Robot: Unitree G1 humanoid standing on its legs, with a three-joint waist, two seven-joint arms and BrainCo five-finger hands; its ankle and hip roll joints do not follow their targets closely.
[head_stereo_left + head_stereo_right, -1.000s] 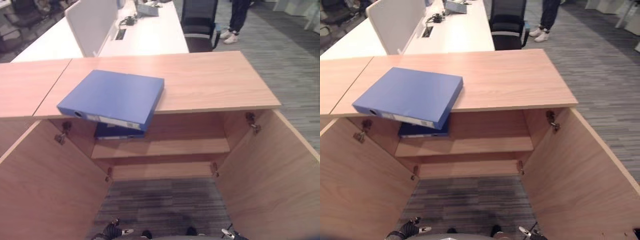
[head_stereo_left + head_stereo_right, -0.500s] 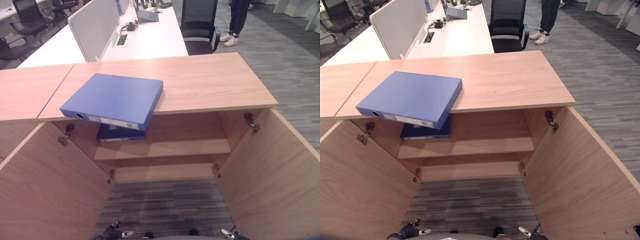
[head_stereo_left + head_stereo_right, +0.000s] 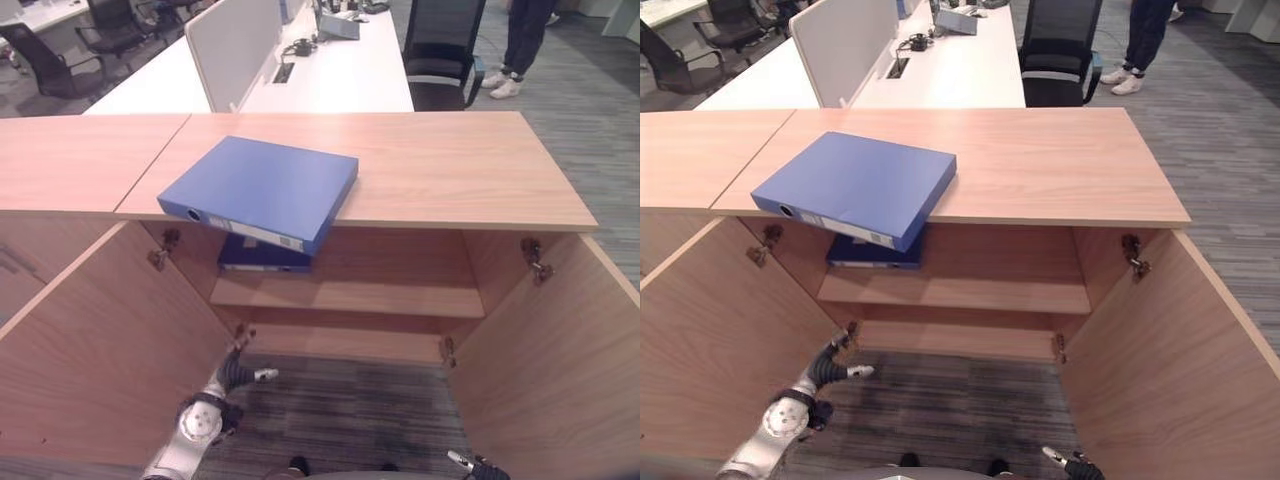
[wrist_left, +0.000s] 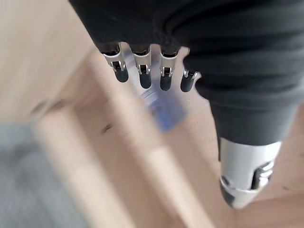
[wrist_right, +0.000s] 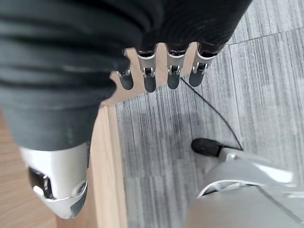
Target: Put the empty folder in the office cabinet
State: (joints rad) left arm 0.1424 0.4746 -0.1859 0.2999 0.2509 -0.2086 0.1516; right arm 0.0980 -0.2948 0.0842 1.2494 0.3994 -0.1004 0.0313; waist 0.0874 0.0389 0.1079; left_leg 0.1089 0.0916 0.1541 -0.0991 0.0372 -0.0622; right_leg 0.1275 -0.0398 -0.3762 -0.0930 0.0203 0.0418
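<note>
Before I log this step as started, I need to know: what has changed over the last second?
The left hand has risen from the bottom edge toward the open wooden cabinet, fingers relaxed, holding nothing. The camera has shifted too. The right hand stays low by the bottom edge, empty. The blue ring-binder folder lies untouched on the cabinet top, overhanging its front edge, and the second blue folder rests on the shelf.
</note>
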